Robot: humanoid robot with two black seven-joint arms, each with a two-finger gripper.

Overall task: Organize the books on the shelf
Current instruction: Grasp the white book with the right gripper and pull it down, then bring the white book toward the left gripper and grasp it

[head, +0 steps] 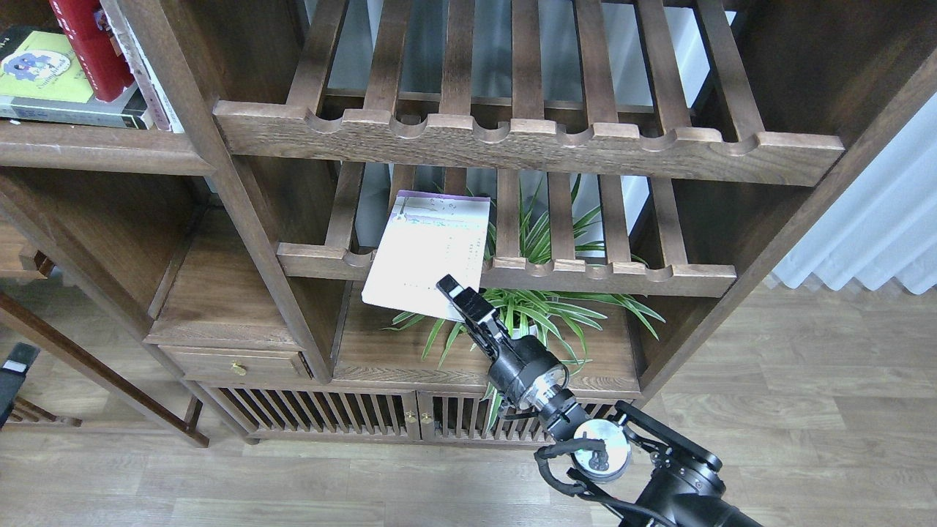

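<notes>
The white-lavender book [432,252] lies flat on the lower slatted rack [607,277], and its near end sticks out over the front rail. My right gripper [454,291] is at the book's near right corner. One finger lies on top of the cover and the other is hidden. The red book [84,44] stands at the top left, leaning over the black-grey book with the yellow-green panel [40,77]. That book lies flat on the solid shelf [95,150]. My left gripper [13,369] only peeks in at the left edge.
Thin pale volumes [150,84] stand beside the red book. A potted spider plant [534,311] sits under the rack, right behind my right wrist. The upper slatted rack [527,139] overhangs. A brass-knobbed drawer [236,368] is at the lower left.
</notes>
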